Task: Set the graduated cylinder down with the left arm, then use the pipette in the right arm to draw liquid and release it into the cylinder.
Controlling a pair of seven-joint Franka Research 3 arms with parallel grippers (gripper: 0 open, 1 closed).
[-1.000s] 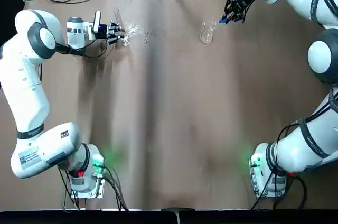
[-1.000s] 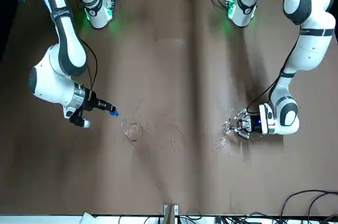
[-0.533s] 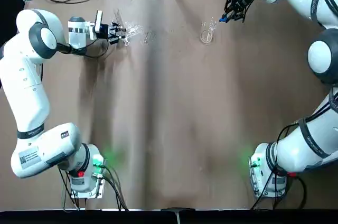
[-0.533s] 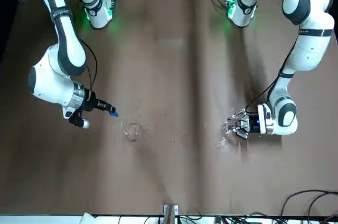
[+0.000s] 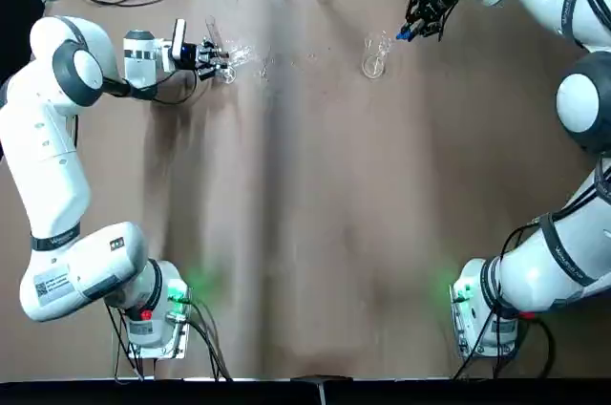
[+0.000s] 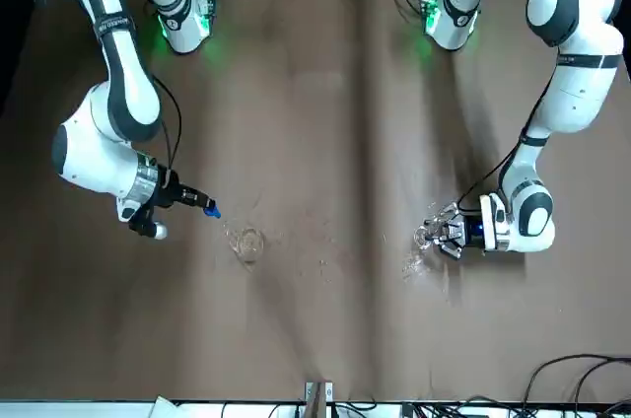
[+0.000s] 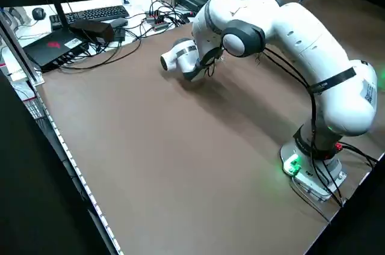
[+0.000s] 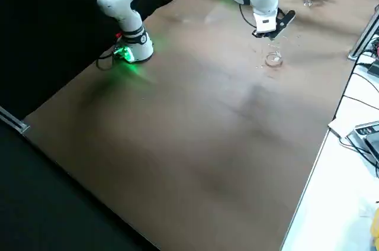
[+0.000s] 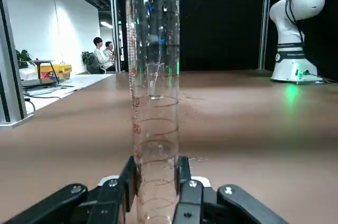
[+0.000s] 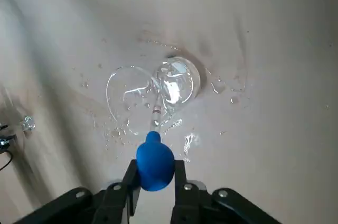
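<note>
My left gripper (image 9: 157, 182) pinches the cylinder (image 9: 155, 129) upright to steady it — my right gripper (image 10: 155, 176) grips the bulb (image 10: 155, 163) above the beaker (image 10: 179, 82), likely for drawing.

The left gripper (image 9: 158, 174) is closed in, its arm bent behind it. Well apart, the right gripper (image 10: 156, 174) angles downward.

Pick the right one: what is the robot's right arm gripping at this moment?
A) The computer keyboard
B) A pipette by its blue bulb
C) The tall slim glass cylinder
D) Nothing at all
B: the right arm's fingers are closed on the blue bulb, with the pipette's clear tube extending beyond it toward the glass beaker.
</note>
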